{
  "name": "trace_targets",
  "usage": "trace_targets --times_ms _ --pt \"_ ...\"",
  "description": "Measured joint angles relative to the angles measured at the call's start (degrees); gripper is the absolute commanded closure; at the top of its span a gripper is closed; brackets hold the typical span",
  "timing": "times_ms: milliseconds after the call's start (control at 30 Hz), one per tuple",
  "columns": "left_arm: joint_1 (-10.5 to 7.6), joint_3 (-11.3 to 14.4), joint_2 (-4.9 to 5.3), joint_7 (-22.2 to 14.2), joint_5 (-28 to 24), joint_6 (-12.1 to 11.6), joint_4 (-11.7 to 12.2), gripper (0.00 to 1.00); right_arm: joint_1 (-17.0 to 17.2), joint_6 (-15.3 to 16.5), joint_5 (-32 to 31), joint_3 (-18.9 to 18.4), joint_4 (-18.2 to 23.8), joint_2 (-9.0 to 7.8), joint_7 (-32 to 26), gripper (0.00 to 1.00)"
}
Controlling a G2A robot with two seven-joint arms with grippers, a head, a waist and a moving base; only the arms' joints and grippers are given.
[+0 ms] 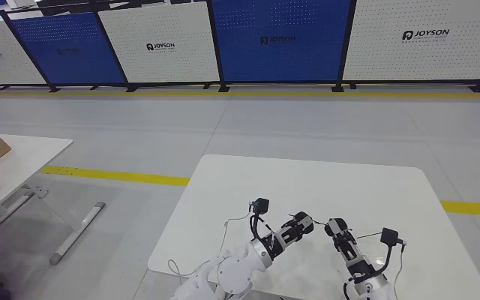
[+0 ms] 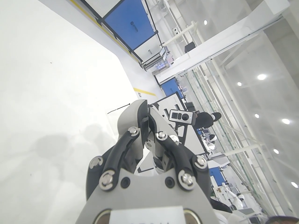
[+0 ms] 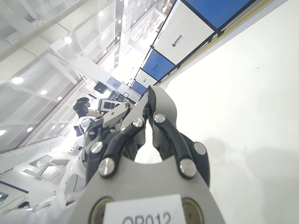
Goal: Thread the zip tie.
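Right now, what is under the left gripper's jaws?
Bare white table. A thin black strand, likely the zip tie, sticks out beside the left gripper above it. The closed jaws cover where the strand ends, so I cannot confirm it is gripped.

Quick count from my rig: two grippers, left gripper point(image 1: 308, 219) and right gripper point(image 1: 331, 224). One zip tie point(image 2: 118, 109). Two tables: the work table point(image 1: 247, 187) and a side table point(image 1: 30, 154). Out back there are two blue panels point(image 1: 281, 37), three white pegboard panels point(image 1: 161, 37) and two yellow floor lines point(image 1: 112, 175).
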State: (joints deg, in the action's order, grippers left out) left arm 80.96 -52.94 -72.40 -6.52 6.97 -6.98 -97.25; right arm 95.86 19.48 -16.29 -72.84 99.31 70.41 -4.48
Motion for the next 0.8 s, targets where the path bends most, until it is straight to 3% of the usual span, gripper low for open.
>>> trace_targets --times_ms 433,533,567,633,800 --pt "-0.26 0.9 -0.10 -0.6 1.3 0.2 0.2 1.00 -0.5 0.0 -0.5 0.4 -0.3 -0.09 -0.9 1.00" --pt "-0.42 0.9 -0.13 -0.4 1.2 0.4 0.3 1.00 -0.5 0.0 -0.1 0.4 -0.4 -0.10 -1.3 0.26" --pt "-0.49 0.8 -0.15 -0.4 1.1 0.5 0.4 1.00 -0.5 0.0 0.0 0.3 -0.4 -0.11 -1.3 0.13" --pt "-0.62 0.9 -0.20 -0.3 0.9 0.7 0.5 1.00 -0.5 0.0 0.1 0.3 -0.4 -0.12 -1.4 0.06" --pt "-0.95 1.1 -0.34 0.3 1.1 1.3 1.1 1.00 -0.5 0.0 -0.2 0.2 -0.4 -0.11 -1.1 0.13"
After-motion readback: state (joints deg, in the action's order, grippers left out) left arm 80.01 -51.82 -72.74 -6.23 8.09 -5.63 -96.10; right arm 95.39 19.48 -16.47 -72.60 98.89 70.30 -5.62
